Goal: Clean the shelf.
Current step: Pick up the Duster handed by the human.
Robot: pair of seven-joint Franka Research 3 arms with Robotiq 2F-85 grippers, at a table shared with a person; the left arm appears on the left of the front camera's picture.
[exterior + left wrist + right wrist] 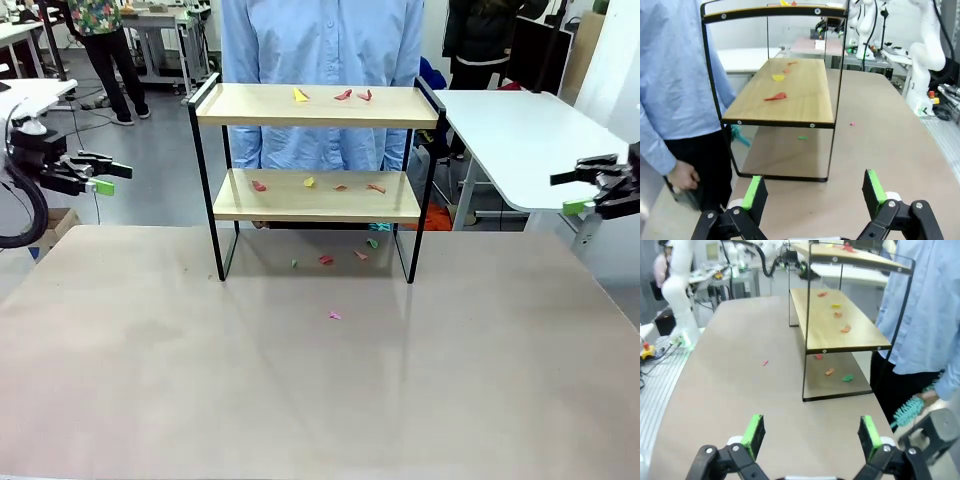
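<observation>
The shelf (315, 105) stands at the table's far middle, two light wooden boards in a black frame; it also appears as the shelf (790, 90) and the shelf (837, 320). Small red, yellow and orange scraps (343, 95) lie on the top board, more scraps (309, 182) on the lower board, and scraps (326, 260) on the table under it. My left gripper (105, 178) hangs open off the table's left side, my right gripper (580, 192) open off its right side. Both hold nothing; green pads (756, 192) and pads (754, 432) stand wide apart.
A person in a light blue shirt (320, 50) stands right behind the shelf, holding a teal brush (907, 410) low beside a dark dustpan (935, 427). One pink scrap (335, 315) lies on the beige table (300, 390). A white table (520, 130) stands at the back right.
</observation>
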